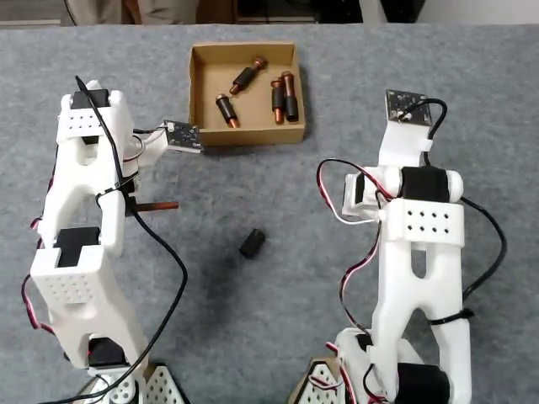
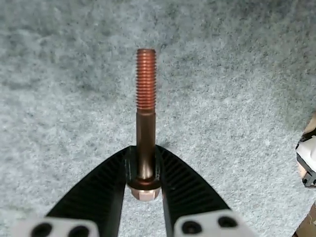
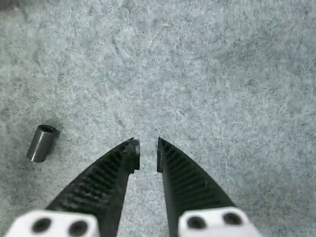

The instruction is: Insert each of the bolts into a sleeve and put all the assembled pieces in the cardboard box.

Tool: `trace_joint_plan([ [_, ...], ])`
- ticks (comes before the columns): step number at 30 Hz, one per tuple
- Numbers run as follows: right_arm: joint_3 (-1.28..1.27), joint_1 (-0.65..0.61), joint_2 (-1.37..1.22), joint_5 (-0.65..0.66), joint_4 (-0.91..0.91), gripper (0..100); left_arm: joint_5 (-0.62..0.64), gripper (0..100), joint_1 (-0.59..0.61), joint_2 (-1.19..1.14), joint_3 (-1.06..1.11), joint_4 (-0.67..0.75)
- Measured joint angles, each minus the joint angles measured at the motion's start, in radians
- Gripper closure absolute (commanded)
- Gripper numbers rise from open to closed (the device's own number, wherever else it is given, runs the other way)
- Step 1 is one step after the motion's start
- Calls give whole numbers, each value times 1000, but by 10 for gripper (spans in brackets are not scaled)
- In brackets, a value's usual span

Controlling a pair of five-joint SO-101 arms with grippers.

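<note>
- The left hand (image 2: 144,154) is clamped on a copper bolt (image 2: 145,98). It grips the smooth shank just beside the head, and the threaded end sticks straight out past the fingertips.
- The right hand (image 3: 147,150) has hold of nothing. Its two fingers stand a narrow gap apart, pointing down at the grey bench (image 3: 237,74).
- A black sleeve (image 3: 42,143) lies on its side on the bench, off to one side of the right hand. In the high view it rests between the two arms, apart from the bolt's tip.
- The cardboard box (image 1: 253,135) sits at the far side of the bench, past both hands.
- Four assembled pieces (image 1: 247,76) lie inside the box, each a copper bolt in a black sleeve. Two of them lie side by side.
</note>
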State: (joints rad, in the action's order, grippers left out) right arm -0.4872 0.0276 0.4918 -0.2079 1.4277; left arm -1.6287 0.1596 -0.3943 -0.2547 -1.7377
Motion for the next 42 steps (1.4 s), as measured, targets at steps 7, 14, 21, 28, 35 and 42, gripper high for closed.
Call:
trace_joint_plan([
  [7,0,0,0,0,0,925,0,979,-25,0,0,35],
  [14,0,0,0,0,18,925,130,979,-52,0,-12,38],
  [21,0,0,0,0,20,925,750,980,-55,0,-12,38],
  [28,0,0,0,0,20,925,1272,981,-55,0,-12,38],
  [35,0,0,0,0,20,925,1086,982,-63,-2,-55,34],
  [42,0,0,0,0,20,925,124,983,-58,-2,28,-5],
])
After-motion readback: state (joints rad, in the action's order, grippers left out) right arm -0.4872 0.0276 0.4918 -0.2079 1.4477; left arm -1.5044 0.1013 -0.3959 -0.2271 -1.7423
